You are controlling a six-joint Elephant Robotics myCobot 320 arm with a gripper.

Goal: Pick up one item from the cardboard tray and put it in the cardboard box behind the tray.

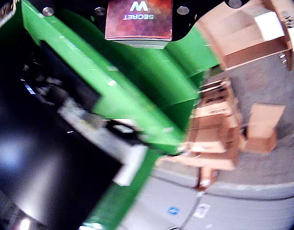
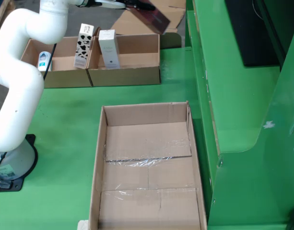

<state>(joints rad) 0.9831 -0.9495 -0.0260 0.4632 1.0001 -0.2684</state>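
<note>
In the still view my gripper [image 2: 135,6] is high at the back, shut on a dark red carton [image 2: 154,18] that hangs tilted in the air. It hovers over the rear right corner of the right cardboard box [image 2: 137,75]. The wrist view shows the same carton [image 1: 138,19] close up, printed "SECRET W", with black gripper parts on both sides. The large cardboard tray [image 2: 99,158] in front holds nothing but tape on its floor.
A white carton [image 2: 108,48] stands in the right box. A black-and-white spotted carton [image 2: 83,45] and a small white item [image 2: 44,60] are in the left box [image 2: 65,79]. A raised green ledge [image 2: 233,96] runs along the right. The arm's base [image 2: 12,165] is at left.
</note>
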